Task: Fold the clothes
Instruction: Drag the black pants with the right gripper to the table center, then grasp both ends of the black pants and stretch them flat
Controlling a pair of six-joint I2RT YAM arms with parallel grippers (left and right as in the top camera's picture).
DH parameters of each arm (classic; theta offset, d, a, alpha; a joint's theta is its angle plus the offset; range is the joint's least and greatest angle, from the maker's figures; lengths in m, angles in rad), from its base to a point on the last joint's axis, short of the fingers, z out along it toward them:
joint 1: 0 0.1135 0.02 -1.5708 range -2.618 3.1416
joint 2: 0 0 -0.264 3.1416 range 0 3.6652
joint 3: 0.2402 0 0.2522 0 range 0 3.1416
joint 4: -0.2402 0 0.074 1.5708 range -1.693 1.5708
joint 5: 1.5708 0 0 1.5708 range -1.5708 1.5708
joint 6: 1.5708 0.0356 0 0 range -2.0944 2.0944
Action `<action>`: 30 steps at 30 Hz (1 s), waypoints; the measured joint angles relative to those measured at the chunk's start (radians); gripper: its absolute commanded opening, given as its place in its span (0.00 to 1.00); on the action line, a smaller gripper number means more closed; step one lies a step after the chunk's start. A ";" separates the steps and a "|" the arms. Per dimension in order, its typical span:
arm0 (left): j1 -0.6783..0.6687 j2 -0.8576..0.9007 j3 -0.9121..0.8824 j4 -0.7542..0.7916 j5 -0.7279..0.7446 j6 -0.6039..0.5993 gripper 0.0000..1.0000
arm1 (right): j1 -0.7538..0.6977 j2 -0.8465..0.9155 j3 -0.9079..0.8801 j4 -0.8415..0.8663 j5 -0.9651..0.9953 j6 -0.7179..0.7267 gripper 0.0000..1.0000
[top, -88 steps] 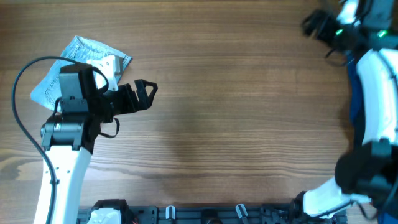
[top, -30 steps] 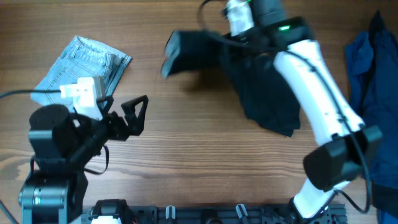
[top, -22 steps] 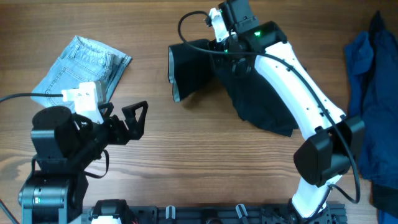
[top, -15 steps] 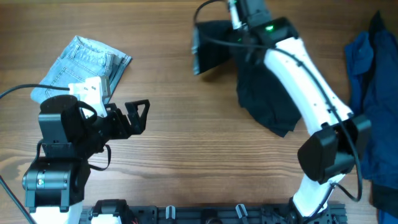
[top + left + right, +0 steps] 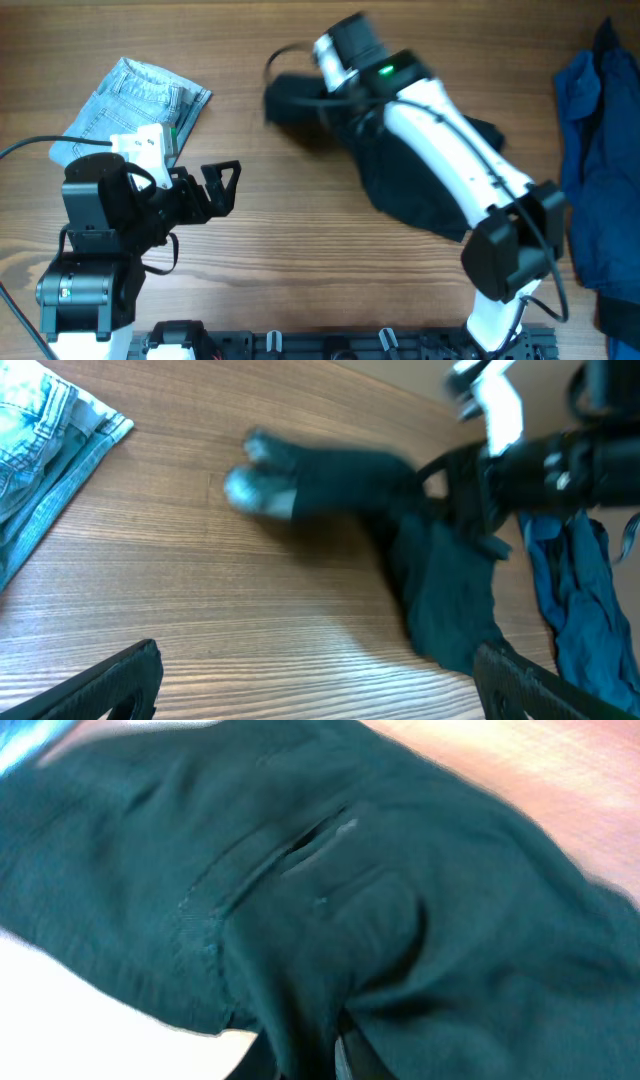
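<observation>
A dark green garment (image 5: 405,170) lies bunched on the table's far middle, one end lifted and blurred by motion. My right gripper (image 5: 338,1050) is shut on a pinch of that cloth (image 5: 330,900), which fills the right wrist view. From overhead the gripper is buried in the cloth under the wrist (image 5: 345,50). My left gripper (image 5: 228,188) stands open over bare wood at the left, well apart from the garment (image 5: 440,590). Both of its fingers (image 5: 110,680) frame bare wood and part of the dark garment in the left wrist view.
Folded light-blue jeans (image 5: 135,95) lie at the far left, behind the left arm, and also show in the left wrist view (image 5: 40,440). A crumpled blue garment (image 5: 595,150) lies along the right edge. The right arm (image 5: 470,170) stretches across the dark garment.
The right arm has swung the held end of the dark green garment left and toward me, dragging the cloth along. The left arm has stayed still for the last half second.
</observation>
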 measured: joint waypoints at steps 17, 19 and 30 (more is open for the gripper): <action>-0.006 0.203 0.000 -0.025 -0.001 0.006 0.26 | -0.398 -0.016 -0.004 -0.172 -0.122 -0.039 0.50; -0.029 0.301 0.002 0.051 -0.004 0.005 0.04 | -0.401 -0.016 -0.004 -0.172 -0.167 -0.042 0.28; -0.216 0.972 0.009 0.635 -0.097 -0.042 0.04 | -0.381 -0.016 -0.004 -0.259 -0.243 -0.039 0.23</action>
